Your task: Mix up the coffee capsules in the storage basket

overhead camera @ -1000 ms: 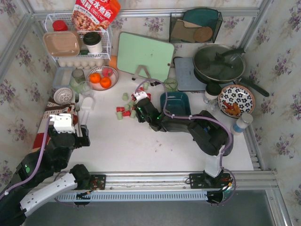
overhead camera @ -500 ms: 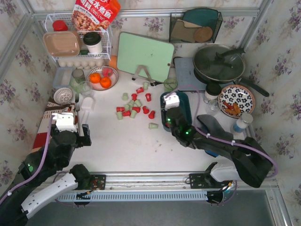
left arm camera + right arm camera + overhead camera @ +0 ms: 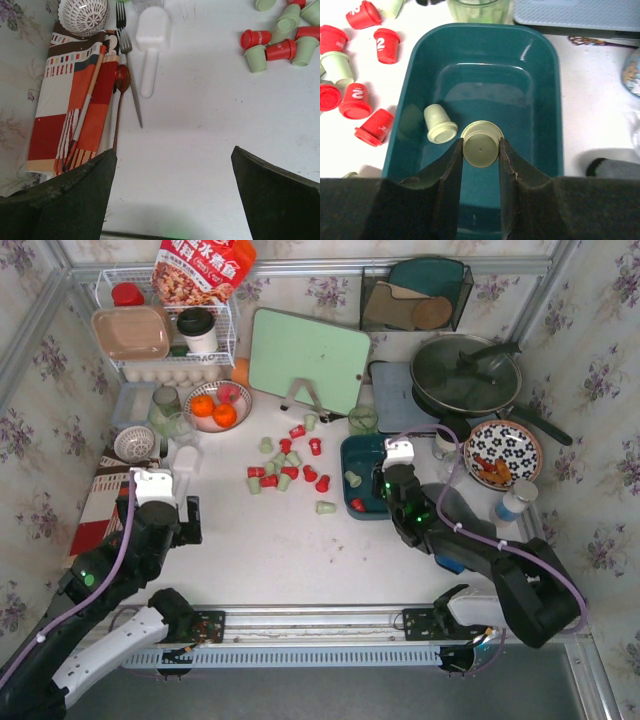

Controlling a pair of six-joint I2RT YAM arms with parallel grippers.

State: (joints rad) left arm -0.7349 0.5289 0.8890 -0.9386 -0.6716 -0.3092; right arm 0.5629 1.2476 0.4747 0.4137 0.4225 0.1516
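right gripper (image 3: 480,150): clenched on pale green capsule (image 3: 480,146), which sat pinched between both fingers (image 3: 451,170). storage basket (image 3: 547,100): dark teal, lay directly beneath the gripper. second green capsule (image 3: 440,125): rested on the basket floor, just left of the fingers. loose capsules (image 3: 355,100): red and pale green, lay scattered on white table (image 3: 590,125) farther left, outside the basket. left gripper (image 3: 172,170): released, jaws stood wide with nothing between; fork (image 3: 129,75) and white scoop (image 3: 150,45) lay ahead, to its left.
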